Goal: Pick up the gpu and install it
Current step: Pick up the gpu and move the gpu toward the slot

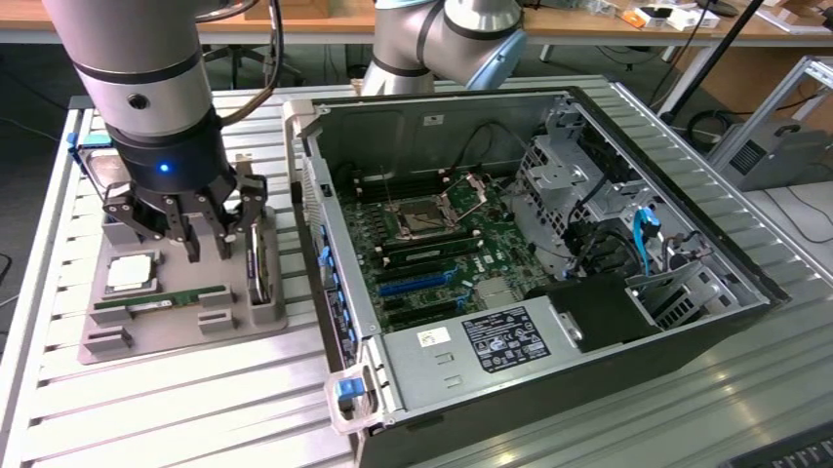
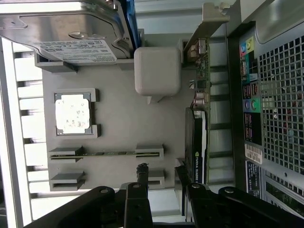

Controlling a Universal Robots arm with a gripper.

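In the exterior view, the hand (image 1: 215, 239) is seen hanging over a grey tray (image 1: 170, 336) that rests on the slatted desk (image 1: 156, 409) at the exterior view's left. Its fingers are partly open and nothing is gripped between them. The gpu (image 1: 264, 268) is stood on its long edge in a holder at the tray's right side, next to the open computer case (image 1: 586, 419). One finger is placed just beside the card, though contact cannot be confirmed. The blue expansion slots (image 1: 414, 285) on the board inside the case are seen without a card.

In the wrist view, the gpu (image 2: 197, 142) is shown edge-on between the tray and the perforated back of the case, its silvery bracket at the far end. The fingertips (image 2: 142, 170) are held near the card's labelled end, apart from one another. A hard drive (image 2: 71, 28), a processor chip (image 2: 72, 114) and a memory stick (image 2: 107, 153) are also carried by the tray.

The task is judged to be at its start: the approach is made, the card is not yet grasped or lifted, and the installation is left undone.
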